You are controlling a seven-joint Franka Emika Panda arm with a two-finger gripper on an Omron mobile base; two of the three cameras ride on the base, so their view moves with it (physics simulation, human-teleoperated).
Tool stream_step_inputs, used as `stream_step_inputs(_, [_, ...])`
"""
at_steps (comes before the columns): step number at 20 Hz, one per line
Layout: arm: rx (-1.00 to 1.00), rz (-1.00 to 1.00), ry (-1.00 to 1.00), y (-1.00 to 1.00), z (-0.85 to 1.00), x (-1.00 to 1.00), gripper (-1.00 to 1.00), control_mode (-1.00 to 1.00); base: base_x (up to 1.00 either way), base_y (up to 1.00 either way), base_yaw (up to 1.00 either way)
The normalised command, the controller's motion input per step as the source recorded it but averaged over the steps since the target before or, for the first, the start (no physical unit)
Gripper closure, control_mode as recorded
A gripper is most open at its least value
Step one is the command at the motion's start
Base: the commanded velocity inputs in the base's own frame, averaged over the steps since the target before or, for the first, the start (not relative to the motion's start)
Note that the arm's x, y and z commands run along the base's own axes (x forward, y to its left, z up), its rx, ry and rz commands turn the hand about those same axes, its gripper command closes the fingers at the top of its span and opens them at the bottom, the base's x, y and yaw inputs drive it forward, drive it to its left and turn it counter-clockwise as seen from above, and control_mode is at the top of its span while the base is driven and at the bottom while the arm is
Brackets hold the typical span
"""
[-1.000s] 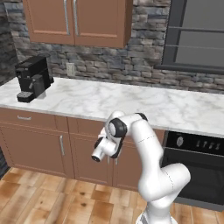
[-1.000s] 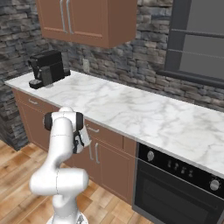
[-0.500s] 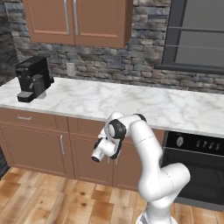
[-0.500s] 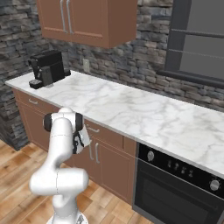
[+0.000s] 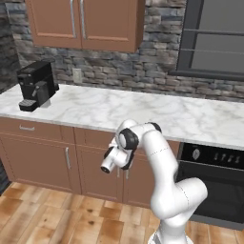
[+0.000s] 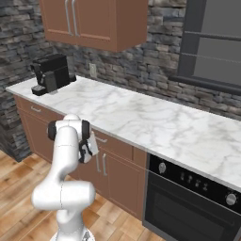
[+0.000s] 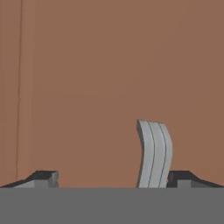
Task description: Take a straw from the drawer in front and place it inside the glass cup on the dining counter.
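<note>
1. Hand view looks straight at a flat, matte brown wooden front (image 7: 109, 78), smooth and without grain, with a thin vertical seam near its left edge.
2. A silver bar handle (image 7: 154, 154) rises in that view as a slightly curved, ribbed metal strip, standing just inside the right-hand fingertip (image 7: 183, 178).
3. The gripper (image 7: 113, 179) stands wide: its two dark, blocky tips sit far apart, and the handle lies between them, nearer the right one. Whether either tip touches the metal I cannot tell.
4. From the left base view, the glossy white arm (image 5: 159, 162) with dark round joints bends down in front of the cabinets, its hand held against the brown front just under the table edge.
5. The drawer (image 6: 115, 144) is a shallow wooden panel below the marble, shut flush with its neighbours; the hand is at its left end in the right base view.
6. The table (image 5: 157, 114) is a long slab of white marble with soft grey veins, backed by a rough wall of irregular grey stone (image 5: 119, 69).
7. A boxy black coffee machine (image 5: 37, 85) stands on the marble's left end.
8. A black oven (image 6: 188, 202) with a row of round knobs is built in to the right of the drawer.
9. Brown upper cabinets (image 5: 86, 21) with slim silver pulls hang above, and the floor (image 5: 57, 214) is warm wooden planking.
</note>
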Motion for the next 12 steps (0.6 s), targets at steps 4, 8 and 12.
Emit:
stream_step_inputs(4, [0.02,-0.02,0.01,-0.06,0.02,0.64,-1.00,-1.00,0.00,0.00,0.00])
stream_step_inputs(8, [0.00,-0.04,0.00,0.00,0.00,0.48,1.00,-1.00,0.00,0.00,0.00])
stream_step_inputs(12, [0.03,-0.03,0.04,0.00,0.00,-0.01,1.00,-1.00,0.00,0.00,0.00])
